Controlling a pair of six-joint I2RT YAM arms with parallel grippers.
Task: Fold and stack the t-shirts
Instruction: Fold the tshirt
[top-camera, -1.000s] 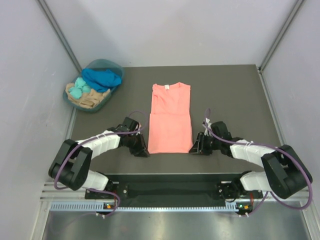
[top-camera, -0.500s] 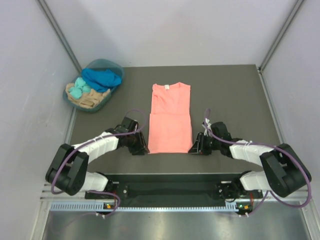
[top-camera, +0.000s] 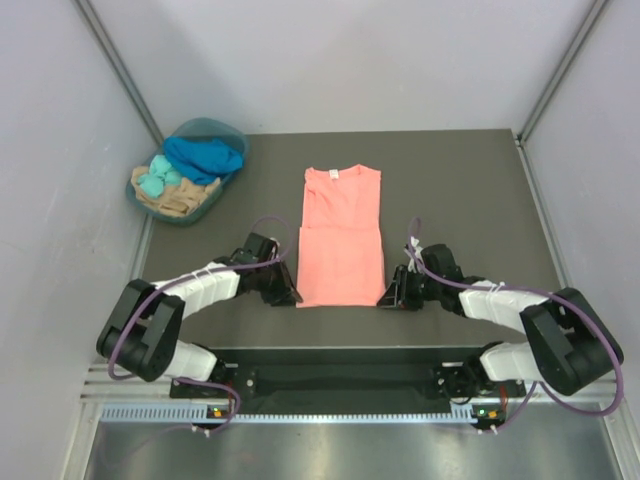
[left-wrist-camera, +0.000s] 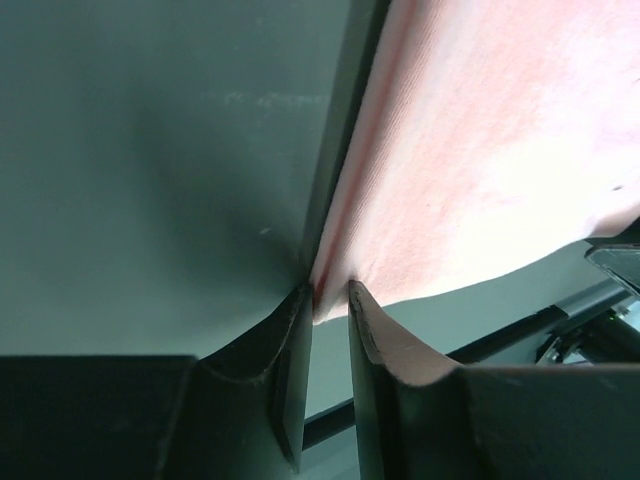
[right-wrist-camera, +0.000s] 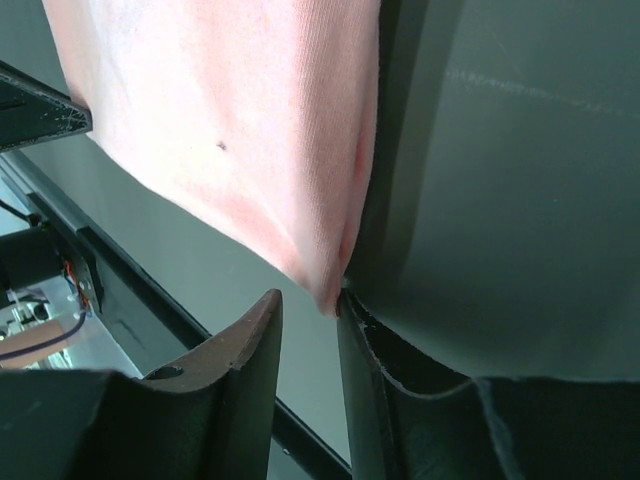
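A salmon-pink t-shirt (top-camera: 340, 235) lies folded into a long strip in the middle of the table, collar at the far end. My left gripper (top-camera: 288, 295) is low at its near left corner. In the left wrist view the pink cloth (left-wrist-camera: 480, 150) fills the narrow gap of that gripper (left-wrist-camera: 329, 290), touching both fingers. My right gripper (top-camera: 388, 298) is at the near right corner. There the shirt's corner (right-wrist-camera: 230, 120) rests against one finger of the gripper (right-wrist-camera: 310, 297), with a gap to the other.
A round teal basket (top-camera: 200, 123) stands at the far left of the dark table (top-camera: 460, 200). It holds a royal blue shirt (top-camera: 205, 155), a turquoise one (top-camera: 153, 180) and a tan one (top-camera: 180, 200). Grey walls close in both sides.
My left gripper backed off a little to the left, then came back onto the shirt's near left corner. The right gripper has stayed at its corner. The shirt lies as before.
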